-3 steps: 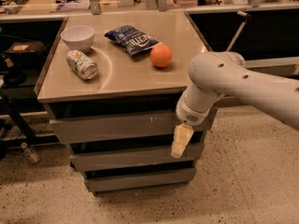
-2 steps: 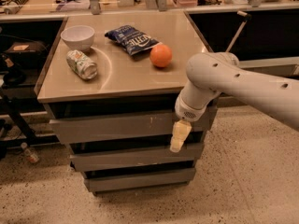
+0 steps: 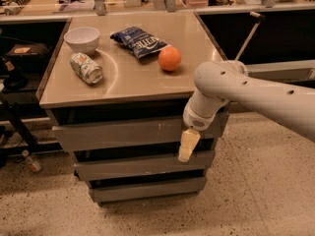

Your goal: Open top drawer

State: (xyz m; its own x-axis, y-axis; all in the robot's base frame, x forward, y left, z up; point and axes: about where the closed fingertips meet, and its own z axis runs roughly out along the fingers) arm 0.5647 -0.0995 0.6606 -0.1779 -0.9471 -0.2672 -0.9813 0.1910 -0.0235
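Note:
The top drawer (image 3: 118,134) is the widest grey drawer front, just under the cabinet top, with pale scratches right of centre. A dark gap shows above it; its inside is hidden. My gripper (image 3: 187,145), cream-coloured, hangs from the white arm (image 3: 231,85) in front of the drawer's right end, its tip reaching down over the middle drawer's front. The bottom drawer (image 3: 142,188) sits below that.
On the cabinet top (image 3: 133,80) stand a white bowl (image 3: 82,37), a lying can (image 3: 86,68), a blue chip bag (image 3: 140,41) and an orange (image 3: 169,58). Dark shelving and a small bottle (image 3: 30,161) are at the left. A counter runs behind. Speckled floor lies in front.
My gripper has shifted slightly left along the top drawer's front. The drawer and the things on the cabinet top have not visibly moved.

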